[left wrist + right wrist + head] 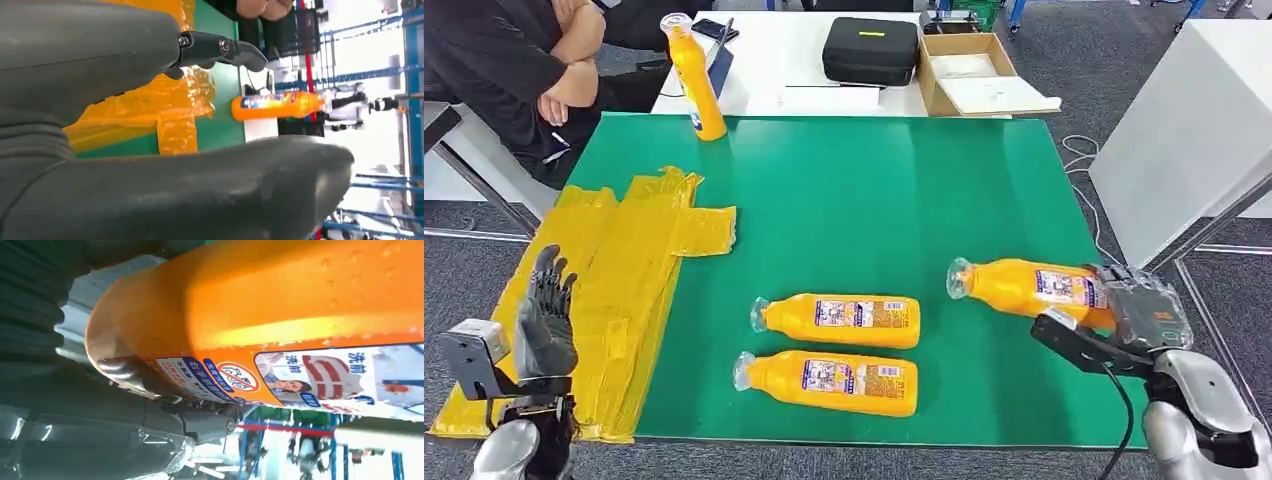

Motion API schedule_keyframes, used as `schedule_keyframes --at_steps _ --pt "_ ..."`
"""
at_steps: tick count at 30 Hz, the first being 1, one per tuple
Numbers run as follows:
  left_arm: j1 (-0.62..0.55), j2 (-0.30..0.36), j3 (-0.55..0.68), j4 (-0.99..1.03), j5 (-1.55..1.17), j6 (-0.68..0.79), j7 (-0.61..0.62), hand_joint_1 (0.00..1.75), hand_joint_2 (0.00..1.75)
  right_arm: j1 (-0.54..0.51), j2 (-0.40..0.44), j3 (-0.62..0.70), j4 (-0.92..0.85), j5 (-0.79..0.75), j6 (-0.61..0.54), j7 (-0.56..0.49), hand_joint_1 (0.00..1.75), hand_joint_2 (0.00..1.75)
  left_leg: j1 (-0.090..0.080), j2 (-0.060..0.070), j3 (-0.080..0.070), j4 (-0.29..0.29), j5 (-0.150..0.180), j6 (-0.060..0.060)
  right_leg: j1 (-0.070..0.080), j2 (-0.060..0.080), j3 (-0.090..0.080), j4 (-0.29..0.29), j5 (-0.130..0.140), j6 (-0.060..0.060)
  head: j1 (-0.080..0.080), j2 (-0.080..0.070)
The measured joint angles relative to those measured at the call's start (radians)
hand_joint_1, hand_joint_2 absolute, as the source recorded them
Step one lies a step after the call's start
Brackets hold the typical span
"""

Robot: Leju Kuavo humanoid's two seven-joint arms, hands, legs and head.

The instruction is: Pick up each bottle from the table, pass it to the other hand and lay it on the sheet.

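My right hand point(1124, 320) grips the base end of an orange bottle point(1024, 285) near the green table's right edge, cap pointing left. The bottle point(280, 315) sits tight against the palm in the right wrist view. Its gripped end is off the table. Two more orange bottles point(839, 320) point(829, 383) lie side by side near the front middle. A fourth bottle point(694, 75) stands upright at the far left edge, also seen as bottle point(275, 106). My left hand point(546, 320) stands open and raised above the crumpled yellow sheet point(624, 270), fingers point(220, 47) apart, holding nothing.
A person point(514, 70) sits with crossed arms past the far left corner. Behind the green table point(874, 190) a white table carries a black case point(871, 48) and a cardboard box point(969, 70). A white panel point(1184, 130) stands to the right.
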Motion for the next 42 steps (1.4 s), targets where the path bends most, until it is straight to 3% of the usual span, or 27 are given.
schedule_keyframes --at_steps 11,14,20,27,35,42 --pt "-0.046 -0.029 -0.061 0.032 0.032 -0.039 0.0 0.0 1.75 -0.003 0.025 0.007 -0.018 -0.117 -0.096 -0.027 1.75 1.75 0.0 0.0 0.0 0.0 0.0 0.0 0.0 0.0 0.0 0.0 0.0 0.0 0.0 0.0" --pt "-0.062 -0.042 -0.084 0.033 0.032 -0.063 -0.004 0.0 1.75 -0.046 0.051 0.04 -0.007 -0.195 -0.109 -0.042 1.75 1.75 0.001 0.002 -0.002 0.0 0.0 0.0 0.0 0.002 -0.001 0.0 0.0 0.0 0.0 0.0" --pt "-0.163 -0.094 -0.22 0.062 0.129 -0.121 0.04 0.0 1.75 -0.259 0.195 0.229 0.128 -0.34 -0.145 0.026 1.75 1.75 0.003 0.003 -0.001 0.0 0.004 -0.004 0.002 0.004 -0.001 0.001 0.003 -0.004 0.0 0.0" --pt "-0.247 -0.119 -0.376 0.079 0.293 -0.118 0.076 0.0 1.75 -0.391 0.383 0.397 0.27 -0.375 -0.167 0.087 1.75 1.75 0.005 0.002 -0.002 0.0 0.006 -0.004 0.003 0.004 -0.002 0.002 0.004 -0.004 0.0 0.0" --pt "-0.263 -0.123 -0.454 0.066 0.383 -0.114 0.096 0.0 1.75 -0.465 0.494 0.473 0.367 -0.401 -0.162 0.095 1.75 1.75 0.005 0.002 -0.005 0.0 0.006 -0.005 0.003 0.003 -0.005 0.002 0.004 -0.004 0.0 0.0" --pt "-0.271 -0.148 -0.488 -0.002 0.344 0.019 0.092 0.0 1.75 -0.514 0.604 0.575 0.454 -0.435 -0.136 0.112 1.75 1.75 0.005 0.001 -0.005 0.0 0.006 -0.005 0.003 0.003 -0.006 0.002 0.004 -0.004 0.0 0.0"
